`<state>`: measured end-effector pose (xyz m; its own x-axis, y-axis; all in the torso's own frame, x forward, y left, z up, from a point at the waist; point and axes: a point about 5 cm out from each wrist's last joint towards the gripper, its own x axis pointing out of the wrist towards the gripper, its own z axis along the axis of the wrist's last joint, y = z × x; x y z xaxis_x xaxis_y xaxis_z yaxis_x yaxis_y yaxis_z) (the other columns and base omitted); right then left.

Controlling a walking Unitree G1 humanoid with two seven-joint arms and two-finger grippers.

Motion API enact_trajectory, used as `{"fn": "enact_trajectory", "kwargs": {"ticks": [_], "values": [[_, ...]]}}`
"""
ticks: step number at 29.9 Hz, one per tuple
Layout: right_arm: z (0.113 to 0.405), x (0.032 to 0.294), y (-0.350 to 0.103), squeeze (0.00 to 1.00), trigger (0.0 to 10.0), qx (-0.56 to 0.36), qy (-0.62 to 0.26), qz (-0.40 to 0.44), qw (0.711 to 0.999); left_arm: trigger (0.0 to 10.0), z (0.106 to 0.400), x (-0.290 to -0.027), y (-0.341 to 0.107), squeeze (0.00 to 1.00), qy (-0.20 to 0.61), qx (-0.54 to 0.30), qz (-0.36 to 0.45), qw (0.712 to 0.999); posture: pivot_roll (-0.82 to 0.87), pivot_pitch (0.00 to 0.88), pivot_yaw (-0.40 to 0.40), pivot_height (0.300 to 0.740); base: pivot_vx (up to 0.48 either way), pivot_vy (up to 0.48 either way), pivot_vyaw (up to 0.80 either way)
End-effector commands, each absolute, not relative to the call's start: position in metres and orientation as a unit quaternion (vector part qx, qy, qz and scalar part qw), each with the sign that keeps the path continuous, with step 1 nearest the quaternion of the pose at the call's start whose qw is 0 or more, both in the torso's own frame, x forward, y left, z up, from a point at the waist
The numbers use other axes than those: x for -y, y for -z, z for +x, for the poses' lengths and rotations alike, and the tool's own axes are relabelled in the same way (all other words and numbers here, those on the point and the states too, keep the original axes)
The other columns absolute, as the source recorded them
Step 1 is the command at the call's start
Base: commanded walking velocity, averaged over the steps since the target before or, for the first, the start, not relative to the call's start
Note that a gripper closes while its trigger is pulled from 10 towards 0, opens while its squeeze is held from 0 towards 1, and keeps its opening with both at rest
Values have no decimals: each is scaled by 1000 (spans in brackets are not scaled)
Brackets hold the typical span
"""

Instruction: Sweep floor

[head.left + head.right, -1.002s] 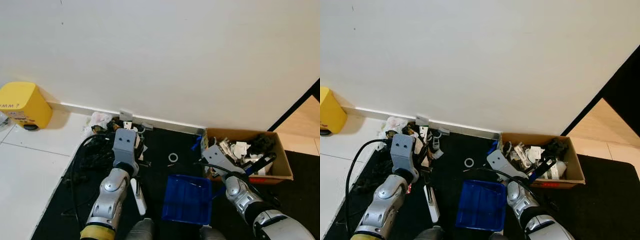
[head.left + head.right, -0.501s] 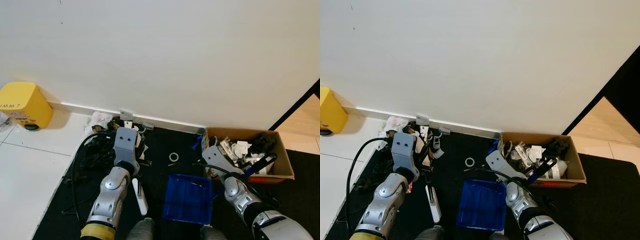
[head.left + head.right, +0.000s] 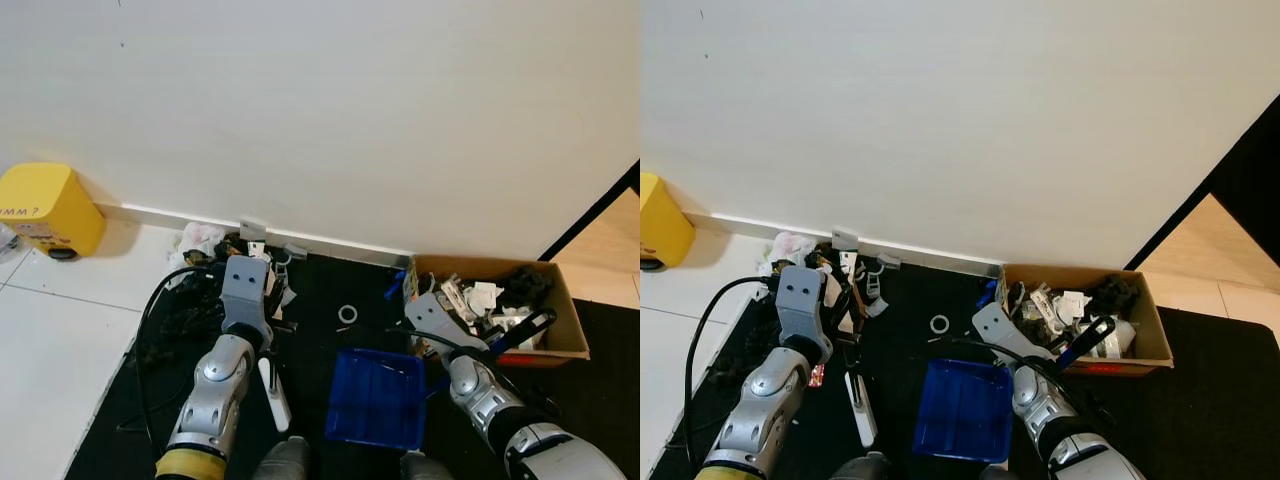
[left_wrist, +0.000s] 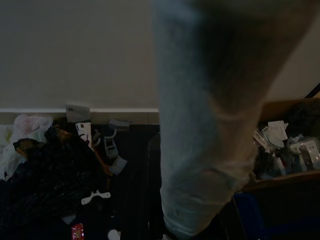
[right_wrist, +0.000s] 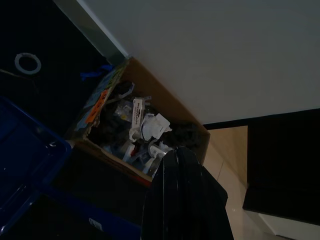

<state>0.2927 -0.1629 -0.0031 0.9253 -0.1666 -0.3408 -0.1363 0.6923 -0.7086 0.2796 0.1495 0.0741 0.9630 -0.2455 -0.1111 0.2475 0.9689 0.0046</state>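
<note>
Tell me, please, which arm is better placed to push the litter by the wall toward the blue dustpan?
Probably the left. The left gripper sits right beside the litter pile with the white brush under it; the right gripper is over by the cardboard box, beyond the blue dustpan.

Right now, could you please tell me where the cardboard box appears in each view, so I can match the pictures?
Left eye view: the box sits at lower right, against the wall.
Right eye view: the box sits right of centre, low in the picture.
Left wrist view: its corner shows at the right edge.
Right wrist view: the box is at the centre.
Shared landmark: the blue dustpan beside it.
</note>
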Motion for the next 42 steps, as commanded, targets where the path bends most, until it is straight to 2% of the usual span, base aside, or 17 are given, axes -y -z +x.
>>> {"fn": "enact_trajectory", "kwargs": {"ticks": [1,2,5,8,10,11,12,13,14,17,22,24,25,26,32,41,42], "values": [[286,169,9,0,10000,-207,15,-389,898,10000,275,-149,-65,0,128,-72,13,989,187,86,-22,740,0,0,0],[283,168,11,0,10000,-223,35,-321,920,10000,275,-148,-65,0,129,-72,13,989,190,82,-25,740,0,0,0],[283,166,12,0,10000,-229,33,-287,929,10000,276,-148,-65,0,128,-71,14,989,192,80,-24,740,0,0,0],[286,153,12,0,10000,-238,-62,-246,938,10000,276,-151,-66,0,126,-69,14,989,186,77,-23,740,0,0,0],[287,138,3,0,10000,-222,-154,-91,959,10000,275,-154,-65,0,125,-72,17,989,176,73,-21,740,0,0,0],[287,138,3,0,10000,-222,-154,-91,959,10000,275,-154,-65,0,125,-72,17,989,176,73,-21,740,0,0,0],[288,136,-3,0,10000,-209,-163,-15,964,10000,275,-155,-64,0,125,-74,18,989,174,71,-20,740,0,0,0],[288,136,-3,0,10000,-209,-163,-15,964,10000,275,-155,-64,0,125,-74,18,989,174,71,-20,740,0,0,0],[287,137,-11,0,10000,-192,-160,89,964,10000,274,-155,-63,0,126,-75,18,989,170,70,-18,740,0,0,0],[278,145,-24,0,10000,-168,-151,244,943,10000,275,-152,-63,0,132,-75,19,988,162,67,-12,740,0,0,0],[275,150,-33,0,10000,-148,-126,261,946,10000,276,-152,-64,0,135,-75,20,988,152,68,-6,740,0,0,0],[264,152,-42,0,10000,-151,-136,323,924,10000,277,-153,-64,0,138,-76,22,987,141,76,-3,740,0,0,0],[264,152,-42,0,10000,-151,-136,323,924,10000,277,-153,-64,0,138,-76,22,987,141,76,-3,740,0,0,0],[248,156,-51,0,10000,-133,-173,320,922,10000,277,-155,-63,0,138,-78,24,987,137,81,-4,740,0,0,0],[221,168,-56,0,10000,-132,-184,223,948,10000,275,-156,-61,0,138,-80,23,987,125,94,-11,740,0,0,0],[188,203,-41,0,10000,-194,-120,124,966,10000,272,-156,-60,0,140,-84,23,986,116,110,-8,740,0,0,0],[183,223,-34,0,10000,-207,-59,98,972,10000,272,-157,-59,0,142,-86,24,986,107,115,0,740,0,0,0]]}}
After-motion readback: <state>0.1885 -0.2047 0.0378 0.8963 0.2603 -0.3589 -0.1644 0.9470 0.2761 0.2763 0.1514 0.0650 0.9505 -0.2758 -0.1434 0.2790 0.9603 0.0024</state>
